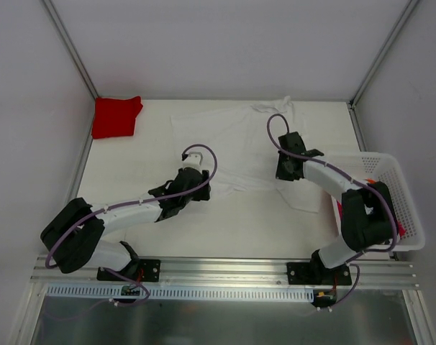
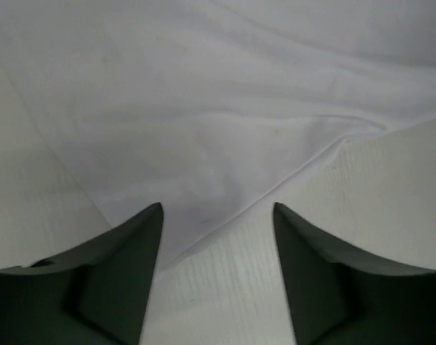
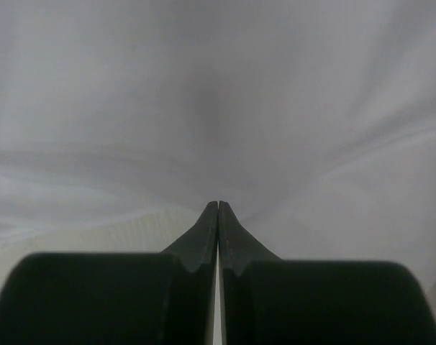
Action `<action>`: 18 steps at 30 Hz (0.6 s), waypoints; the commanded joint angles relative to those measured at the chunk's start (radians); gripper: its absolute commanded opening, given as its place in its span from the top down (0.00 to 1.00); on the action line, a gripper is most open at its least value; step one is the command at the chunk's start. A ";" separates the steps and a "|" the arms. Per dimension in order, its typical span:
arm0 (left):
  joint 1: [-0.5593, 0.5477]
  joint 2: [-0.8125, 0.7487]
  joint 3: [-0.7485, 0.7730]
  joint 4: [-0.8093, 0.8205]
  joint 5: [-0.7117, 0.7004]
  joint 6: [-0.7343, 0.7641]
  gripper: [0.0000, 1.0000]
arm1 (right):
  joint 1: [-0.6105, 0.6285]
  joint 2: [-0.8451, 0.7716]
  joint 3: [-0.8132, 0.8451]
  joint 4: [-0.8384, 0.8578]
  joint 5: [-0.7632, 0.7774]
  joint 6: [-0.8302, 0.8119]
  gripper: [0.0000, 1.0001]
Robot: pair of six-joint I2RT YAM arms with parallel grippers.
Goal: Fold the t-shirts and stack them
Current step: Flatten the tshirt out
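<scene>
A plain white t-shirt lies spread out on the table, collar toward the right. My left gripper is open at the shirt's near left edge. In the left wrist view a corner of the white cloth reaches between the open fingers, with bare table under them. My right gripper is on the shirt's right side. Its fingers are shut together with white cloth fanning out from the tips. A folded red t-shirt lies at the back left corner.
A white mesh basket stands at the right table edge behind the right arm, with a bit of orange-red cloth showing inside. Walls and metal posts close the back and both sides of the table.
</scene>
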 commanded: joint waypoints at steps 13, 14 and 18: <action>0.292 0.402 0.239 0.339 0.484 -0.063 1.00 | -0.285 0.322 0.285 0.036 -0.335 -0.029 0.99; 0.298 0.417 0.244 0.348 0.512 -0.074 1.00 | -0.310 0.330 0.279 0.045 -0.369 -0.021 0.99; 0.311 0.456 0.250 0.368 0.581 -0.097 1.00 | -0.349 0.362 0.262 0.097 -0.505 0.031 0.99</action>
